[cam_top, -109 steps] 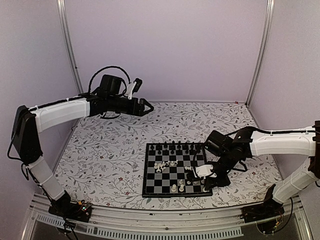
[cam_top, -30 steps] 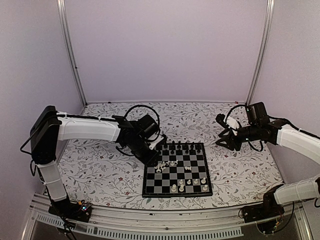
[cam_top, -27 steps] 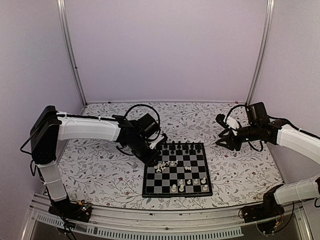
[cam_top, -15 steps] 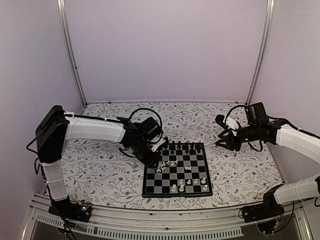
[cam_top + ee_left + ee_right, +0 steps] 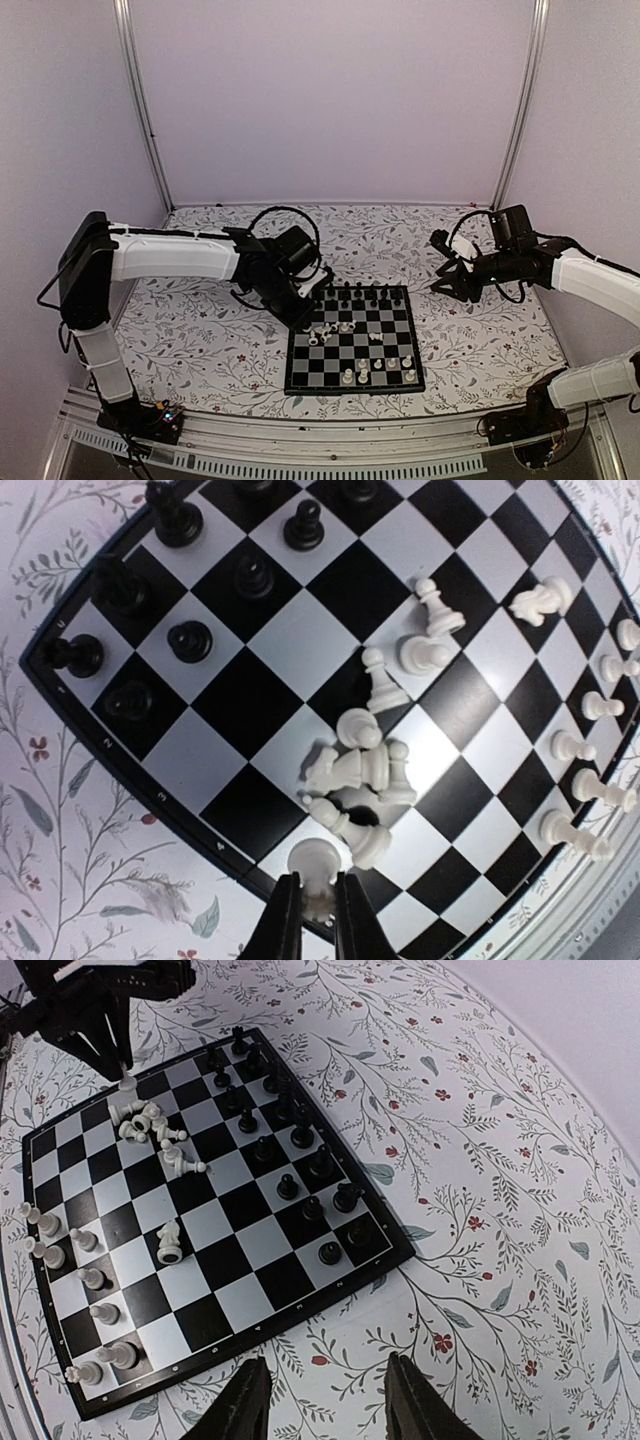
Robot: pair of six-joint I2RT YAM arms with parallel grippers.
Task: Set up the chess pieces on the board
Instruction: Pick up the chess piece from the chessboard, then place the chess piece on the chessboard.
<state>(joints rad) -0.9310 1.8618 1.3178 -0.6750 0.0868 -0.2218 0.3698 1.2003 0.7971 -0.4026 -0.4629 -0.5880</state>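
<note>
Left fingers (image 5: 284,928) pinch a cream-white plastic pawn (image 5: 318,860); lift straight, clearing the toppled cream-white heap (image 5: 358,772) ahead. Right fingers (image 5: 240,1405) gape empty.

**Crowded at 12 and 10 o'clock, open at 7**

Clock read from the centre of the board (image 5: 305,372) in the top view: black pieces (image 5: 352,295) stand in two tight rows along the 12 o'clock edge, with only narrow gaps between them. A heap of toppled white pieces (image 5: 325,331) blocks 10 o'clock. The left gripper (image 5: 316,895) and its arm slant in low just beside the heap, pinching a white piece (image 5: 318,858) near the edge. Standing white pieces (image 5: 392,364) are spaced along the 5 o'clock side. The squares at 7 o'clock are bare, with open floral mat (image 5: 200,330) beyond. The right gripper (image 5: 325,1380), jaws apart, hangs over the mat at 2 o'clock, off the board.
</note>
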